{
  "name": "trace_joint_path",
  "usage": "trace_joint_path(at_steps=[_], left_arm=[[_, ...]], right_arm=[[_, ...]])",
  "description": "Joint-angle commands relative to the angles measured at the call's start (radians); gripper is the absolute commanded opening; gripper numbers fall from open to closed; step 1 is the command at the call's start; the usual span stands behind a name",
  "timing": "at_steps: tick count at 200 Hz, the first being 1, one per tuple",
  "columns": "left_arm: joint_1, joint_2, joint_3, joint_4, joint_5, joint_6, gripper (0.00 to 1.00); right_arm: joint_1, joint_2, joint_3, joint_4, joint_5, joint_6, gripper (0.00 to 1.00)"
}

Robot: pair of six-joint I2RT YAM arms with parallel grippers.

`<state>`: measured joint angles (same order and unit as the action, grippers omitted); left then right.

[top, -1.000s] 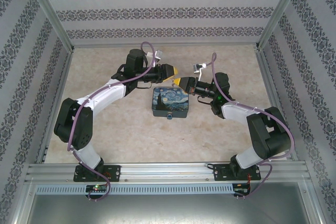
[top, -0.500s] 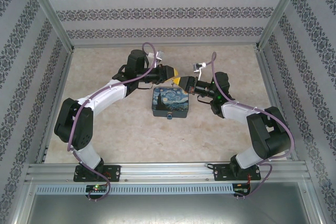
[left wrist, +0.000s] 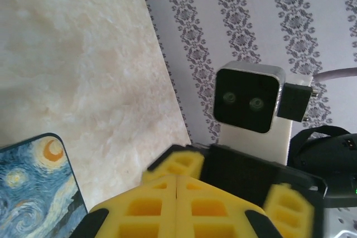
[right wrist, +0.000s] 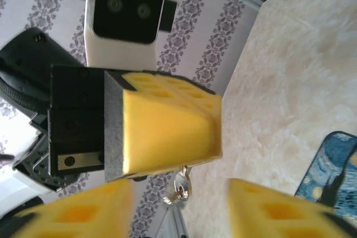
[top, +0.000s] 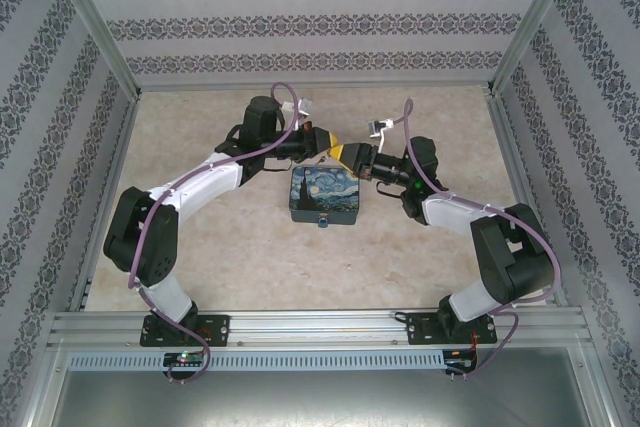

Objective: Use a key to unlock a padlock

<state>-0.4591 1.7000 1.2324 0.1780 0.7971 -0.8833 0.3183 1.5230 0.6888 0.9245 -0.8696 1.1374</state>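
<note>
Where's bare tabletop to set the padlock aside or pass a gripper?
Free: the table between the padlock and the arm bases, and the far strip along the back wall. Crowded: behind the padlock, where left gripper and right gripper meet.

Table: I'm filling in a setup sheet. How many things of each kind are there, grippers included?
grippers: 2, left gripper and right gripper
padlock: 1
silver key: 1
key ring: 1
total: 5
</note>
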Motion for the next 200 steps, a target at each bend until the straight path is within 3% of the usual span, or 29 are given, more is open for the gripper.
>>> trace_joint_path(at_steps=[1, 40, 68, 122, 200], left_arm=[[-0.010, -0.045, -0.034, 0.097, -0.076, -0.032, 0.00], [-0.009, -0.092, -0.119, 0.258, -0.195, -0.123, 0.00], [-0.009, -0.116, -0.189, 0.391, -0.291, -0.200, 0.00], [-0.015, -0.134, -0.276, 0.592, -0.421, -0.282, 0.00], [-0.020, -0.147, -0.332, 0.736, -0.489, -0.284, 0.00]], right_arm=[[-0.050, -0.067, -0.025, -0.027, 0.053, -0.003, 0.64], [-0.089, -0.100, -0.029, -0.033, 0.145, 0.029, 0.90], [-0.071, -0.083, 0.011, -0.014, 0.210, 0.062, 0.91], [0.020, 0.043, 0.101, 0.166, 0.265, 0.160, 0.69], [0.100, 0.165, 0.152, 0.314, 0.300, 0.227, 0.52]])
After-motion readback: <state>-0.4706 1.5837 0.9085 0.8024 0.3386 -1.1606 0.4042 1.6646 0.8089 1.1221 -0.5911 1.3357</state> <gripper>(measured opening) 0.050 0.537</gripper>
